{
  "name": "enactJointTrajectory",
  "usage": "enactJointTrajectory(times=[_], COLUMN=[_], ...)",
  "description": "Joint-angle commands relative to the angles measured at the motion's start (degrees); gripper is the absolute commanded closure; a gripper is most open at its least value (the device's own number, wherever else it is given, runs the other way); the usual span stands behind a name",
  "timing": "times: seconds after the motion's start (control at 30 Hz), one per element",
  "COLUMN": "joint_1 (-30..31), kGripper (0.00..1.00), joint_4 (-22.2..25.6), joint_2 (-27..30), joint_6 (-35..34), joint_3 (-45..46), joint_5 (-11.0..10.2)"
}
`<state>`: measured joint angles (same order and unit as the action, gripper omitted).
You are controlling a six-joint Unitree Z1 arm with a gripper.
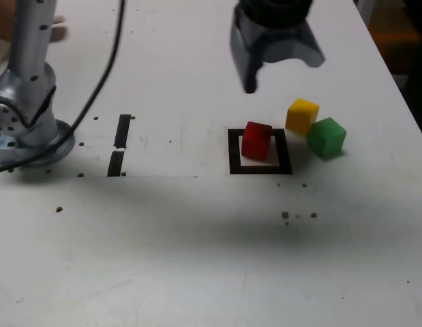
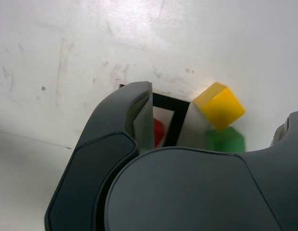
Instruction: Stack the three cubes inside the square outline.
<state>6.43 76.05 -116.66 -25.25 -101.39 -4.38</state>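
Red cube [image 1: 256, 140] inside square outline [image 1: 234, 150], yellow cube [image 1: 302, 115] touching green cube [image 1: 326, 137] beside it, fingers [image 1: 250, 71] spread wide, empty

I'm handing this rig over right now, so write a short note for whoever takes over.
Claw: open, empty, raised above the table behind the black tape square outline.
Small matte red cube: inside the outline, sitting slightly askew.
Small matte yellow cube and small matte green cube: outside the outline, on the exterior view's right, close together.
Done: the red cube is placed as the base.
Left: stack the yellow cube and green cube on the red one.
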Motion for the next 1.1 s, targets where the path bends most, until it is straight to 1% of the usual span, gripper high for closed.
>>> enactJointTrajectory(times=[0.0,0.17,0.33,0.5,0.6,0.73,1.07], joint_1=[0.12,-0.26,-1.58,-1.94,-2.71,-4.55,-6.46], kGripper=[0.00,0.00,0.00,0.00,0.00,0.01,0.01], joint_4=[1.07,3.78,4.87,7.07,7.33,6.77,-0.14], joint_2=[-0.82,-4.25,-6.64,-9.93,-11.12,-12.55,-13.88], joint_6=[-6.81,-9.53,-12.23,-13.36,-14.00,-14.11,-13.07], joint_3=[-1.20,-5.46,-8.23,-11.91,-12.98,-13.45,-10.08], joint_5=[0.37,3.36,5.80,6.96,7.54,8.88,9.82])
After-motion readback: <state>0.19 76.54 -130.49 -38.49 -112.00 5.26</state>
